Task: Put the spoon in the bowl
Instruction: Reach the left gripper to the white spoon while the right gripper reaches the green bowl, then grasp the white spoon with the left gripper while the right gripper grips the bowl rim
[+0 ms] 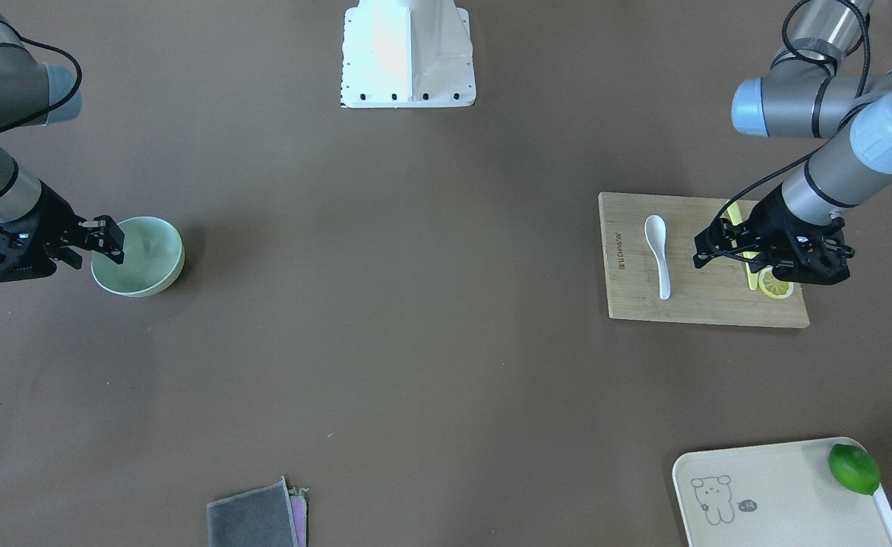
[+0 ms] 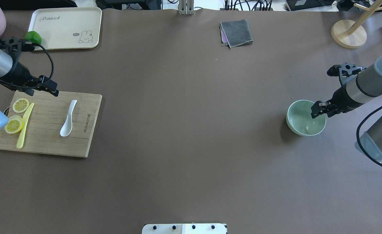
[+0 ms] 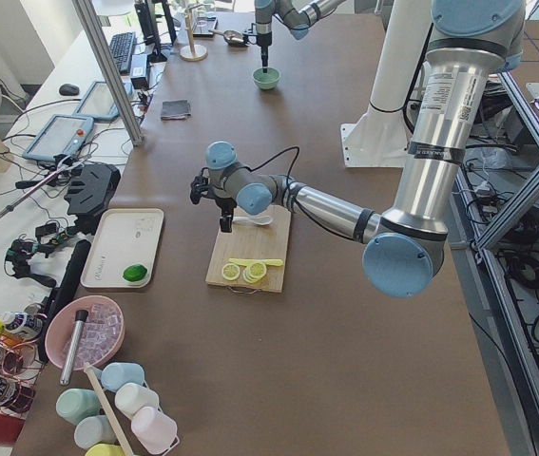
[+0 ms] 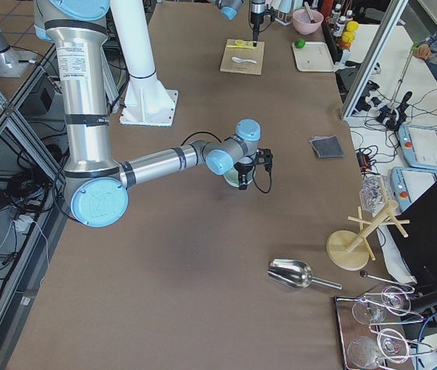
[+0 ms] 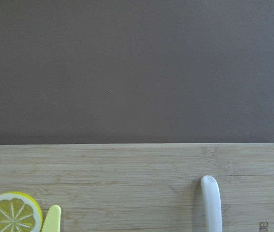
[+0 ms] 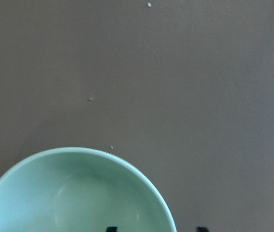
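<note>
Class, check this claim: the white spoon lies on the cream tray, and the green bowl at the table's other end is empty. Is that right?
No. The spoon lies on the cutting board, not the cream tray, as the overhead exterior view shows. The green bowl at the table's other end is empty.

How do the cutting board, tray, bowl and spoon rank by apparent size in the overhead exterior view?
1. cutting board
2. tray; it lies farther from the camera, so this gap is unsure
3. bowl
4. spoon; about as long as the bowl is wide, but far slimmer
</note>
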`<state>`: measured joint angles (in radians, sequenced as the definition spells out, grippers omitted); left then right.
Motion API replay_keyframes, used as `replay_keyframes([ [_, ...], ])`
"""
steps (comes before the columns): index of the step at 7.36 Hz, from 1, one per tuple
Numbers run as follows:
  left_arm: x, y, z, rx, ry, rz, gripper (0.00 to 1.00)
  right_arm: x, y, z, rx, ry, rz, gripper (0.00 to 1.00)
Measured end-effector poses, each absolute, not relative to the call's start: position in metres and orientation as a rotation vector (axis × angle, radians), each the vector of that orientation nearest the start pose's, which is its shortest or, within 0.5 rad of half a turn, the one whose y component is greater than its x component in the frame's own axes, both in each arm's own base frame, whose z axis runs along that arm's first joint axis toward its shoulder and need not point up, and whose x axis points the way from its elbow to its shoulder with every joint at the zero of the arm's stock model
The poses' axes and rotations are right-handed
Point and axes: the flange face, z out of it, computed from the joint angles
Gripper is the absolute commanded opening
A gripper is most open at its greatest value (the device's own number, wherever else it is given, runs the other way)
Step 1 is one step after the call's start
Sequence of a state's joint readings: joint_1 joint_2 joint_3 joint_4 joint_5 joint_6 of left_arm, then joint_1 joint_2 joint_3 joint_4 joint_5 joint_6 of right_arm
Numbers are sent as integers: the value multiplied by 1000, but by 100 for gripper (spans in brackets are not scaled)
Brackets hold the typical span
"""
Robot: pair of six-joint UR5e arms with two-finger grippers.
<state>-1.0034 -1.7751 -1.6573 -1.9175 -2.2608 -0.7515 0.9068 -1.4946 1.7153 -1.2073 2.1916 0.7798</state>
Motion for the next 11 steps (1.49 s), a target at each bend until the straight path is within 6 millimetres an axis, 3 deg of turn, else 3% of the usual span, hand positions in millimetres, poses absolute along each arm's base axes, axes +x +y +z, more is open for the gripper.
replay_keyframes([
  [1,260,-532,469,70,899,48,97,-278,-473,516,19,-821,-75,0],
  [3,274,-529,470,68,882,45,97,-282,-472,514,14,-827,-81,0],
  [4,290,-526,467,67,866,32,97,-287,-475,503,17,-841,-80,0],
  [5,313,-520,463,67,846,20,89,-299,-481,481,10,-870,-55,0],
  [6,335,-511,462,68,827,22,69,-322,-485,450,-12,-910,-14,0],
  [7,351,-504,463,69,811,30,42,-355,-484,413,-39,-949,28,0],
  [8,358,-500,465,70,801,35,6,-389,-479,376,-60,-979,69,0],
  [9,362,-499,466,70,797,38,0,-419,-469,345,-73,-1001,105,0],
  [11,364,-499,457,82,808,43,0,-467,-448,302,-87,-1027,154,0],
])
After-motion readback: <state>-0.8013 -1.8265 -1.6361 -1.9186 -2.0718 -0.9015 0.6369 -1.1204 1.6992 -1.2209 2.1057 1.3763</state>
